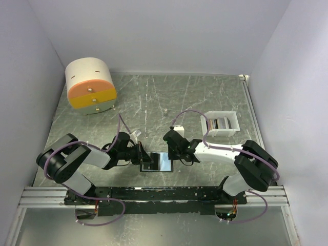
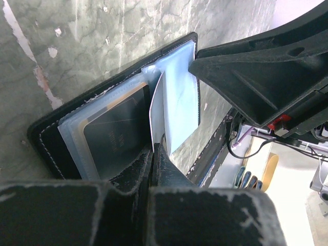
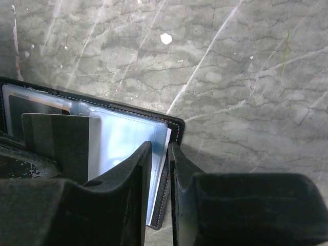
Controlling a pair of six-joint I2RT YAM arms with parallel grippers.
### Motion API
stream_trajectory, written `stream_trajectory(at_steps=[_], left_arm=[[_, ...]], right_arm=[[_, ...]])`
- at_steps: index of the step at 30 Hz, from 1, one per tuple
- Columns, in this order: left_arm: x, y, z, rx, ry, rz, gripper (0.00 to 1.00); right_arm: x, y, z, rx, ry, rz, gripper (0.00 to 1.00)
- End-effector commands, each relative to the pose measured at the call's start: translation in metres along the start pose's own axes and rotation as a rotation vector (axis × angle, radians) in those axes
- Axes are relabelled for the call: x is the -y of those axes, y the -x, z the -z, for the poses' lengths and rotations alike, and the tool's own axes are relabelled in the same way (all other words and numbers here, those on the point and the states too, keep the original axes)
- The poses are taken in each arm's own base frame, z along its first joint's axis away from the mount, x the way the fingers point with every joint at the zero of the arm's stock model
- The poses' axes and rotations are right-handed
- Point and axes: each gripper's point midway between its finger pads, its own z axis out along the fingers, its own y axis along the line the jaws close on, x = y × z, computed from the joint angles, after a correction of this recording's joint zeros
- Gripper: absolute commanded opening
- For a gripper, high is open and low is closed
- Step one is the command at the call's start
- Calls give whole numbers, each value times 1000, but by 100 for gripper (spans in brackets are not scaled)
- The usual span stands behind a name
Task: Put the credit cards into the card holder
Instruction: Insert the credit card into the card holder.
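The card holder [image 1: 156,163] lies open on the surface between the arms. The right gripper [image 3: 160,154] has its jaws part open around the holder's right edge, and the left gripper [image 2: 155,151] has its jaws pinched on a clear inner leaf. We should hold that edge steady and slide each card straight along its pocket. One dark card [image 2: 115,136] sits in the left pocket, and more credit cards [image 1: 220,123] stand in the white tray [image 1: 233,119].

card holder [image 2: 48,146], near corner: behind the left hand [image 2: 155,152]
card holder, right wrist view: lower edge behind the right hand [image 3: 160,154]; left side cut by the frame
credit card [image 2: 115,134] lettering: blurred, unreadable
tray [image 1: 220,114] contents: too small to count
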Motion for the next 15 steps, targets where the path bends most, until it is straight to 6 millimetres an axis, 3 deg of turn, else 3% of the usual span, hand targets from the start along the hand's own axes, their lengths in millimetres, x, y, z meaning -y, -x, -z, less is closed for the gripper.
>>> stream_trajectory(at_steps=[1,15], left_arm=[[-25,-22,0,-59,89,36,7],[-26,-20,-4,-34,90,65,11]], right_arm=[[6,-19,-10,-44,2,-28,19],[5,-11,1,-13,11,-48,18]])
